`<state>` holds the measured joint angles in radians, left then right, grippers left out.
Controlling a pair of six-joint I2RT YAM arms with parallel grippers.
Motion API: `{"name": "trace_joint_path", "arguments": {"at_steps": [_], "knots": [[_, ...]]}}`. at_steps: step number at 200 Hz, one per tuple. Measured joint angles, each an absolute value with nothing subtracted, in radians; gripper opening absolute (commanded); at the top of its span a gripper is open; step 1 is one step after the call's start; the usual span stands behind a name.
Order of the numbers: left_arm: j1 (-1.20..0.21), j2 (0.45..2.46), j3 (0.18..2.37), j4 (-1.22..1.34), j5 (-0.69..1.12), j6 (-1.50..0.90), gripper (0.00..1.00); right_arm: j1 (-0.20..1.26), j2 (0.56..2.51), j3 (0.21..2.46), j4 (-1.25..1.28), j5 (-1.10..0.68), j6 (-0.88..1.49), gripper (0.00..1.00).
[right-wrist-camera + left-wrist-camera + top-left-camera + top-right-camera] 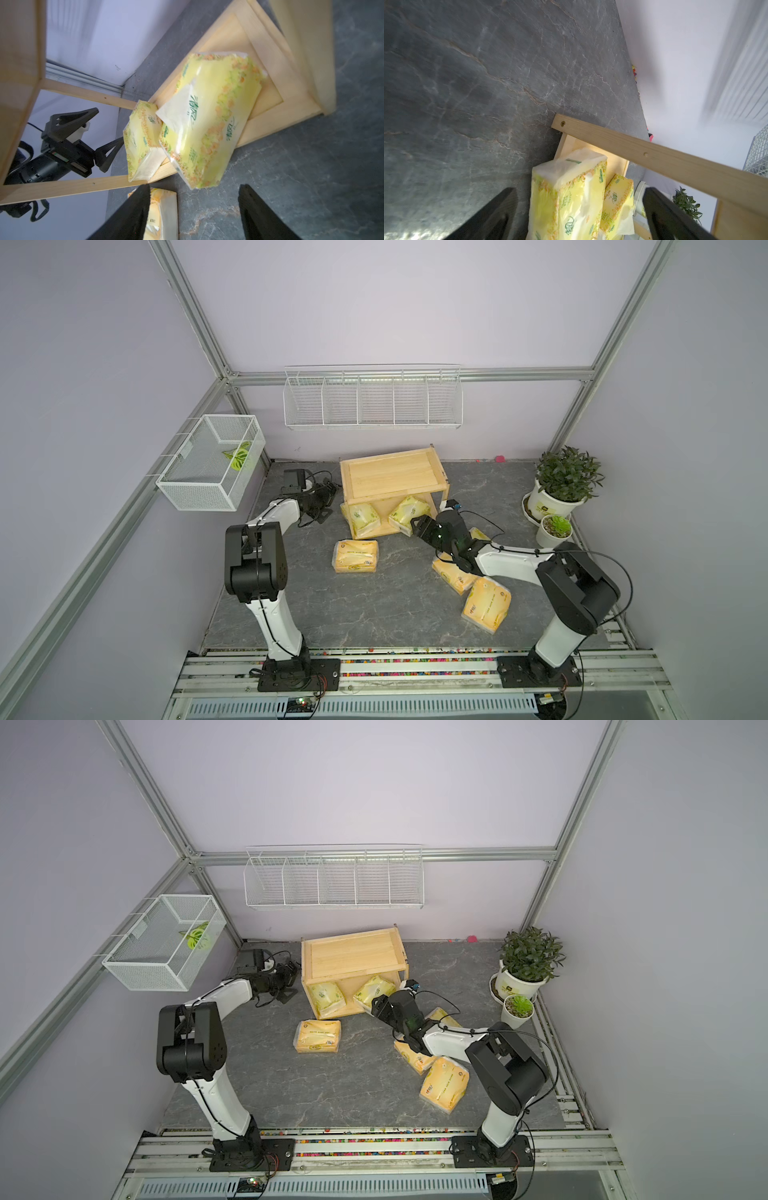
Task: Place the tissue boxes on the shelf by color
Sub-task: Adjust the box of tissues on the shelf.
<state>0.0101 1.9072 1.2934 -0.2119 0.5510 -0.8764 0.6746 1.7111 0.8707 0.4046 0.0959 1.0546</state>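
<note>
The wooden shelf [392, 477] [353, 955] stands at the back of the grey table. Two yellow-green tissue boxes [360, 519] [409, 510] lie tilted on its lower board; the right one [209, 120] overhangs the front edge. My right gripper [417, 526] [194, 188] stands open just in front of that pack, not touching it. At the shelf's left side my left gripper [328, 493] [579, 189] is open, facing the other pack [569, 199]. Three orange-yellow packs [356, 556] [455, 576] [487, 605] lie on the table. Part of another pack [480, 535] shows behind the right arm.
A white wire rack [372, 400] hangs on the back wall and a white mesh basket [212, 464] on the left wall. Two potted plants [561, 485] [555, 531] stand at the right edge. The right arm lies over one orange pack.
</note>
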Motion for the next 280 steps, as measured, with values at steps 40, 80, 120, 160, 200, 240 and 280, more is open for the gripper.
{"name": "trace_joint_path", "arguments": {"at_steps": [40, 80, 120, 160, 200, 240, 280], "knots": [[0.008, 1.908, 1.304, -0.222, 0.552, -0.865, 1.0, 0.68, 1.715, 0.9, 0.375, 0.158, 0.874, 0.81], [0.001, 1.911, 1.329, -0.229, 0.558, -0.851, 1.0, 0.719, 1.746, 0.999, 0.319, 0.231, 0.664, 0.82], [-0.001, 1.92, 1.332, -0.238, 0.559, -0.846, 1.0, 0.722, 1.786, 1.016, 0.311, 0.29, 0.59, 0.83], [-0.001, 1.923, 1.332, -0.242, 0.56, -0.831, 1.0, 0.721, 1.835, 1.016, 0.314, 0.311, 0.591, 0.82], [-0.005, 1.929, 1.332, -0.244, 0.57, -0.824, 1.0, 0.72, 1.887, 1.019, 0.356, 0.306, 0.613, 0.82], [-0.01, 1.94, 1.332, -0.245, 0.577, -0.818, 1.0, 0.719, 1.938, 1.037, 0.434, 0.245, 0.617, 0.81], [-0.01, 1.94, 1.332, -0.245, 0.579, -0.813, 1.0, 0.716, 1.964, 1.071, 0.479, 0.168, 0.612, 0.81]]}}
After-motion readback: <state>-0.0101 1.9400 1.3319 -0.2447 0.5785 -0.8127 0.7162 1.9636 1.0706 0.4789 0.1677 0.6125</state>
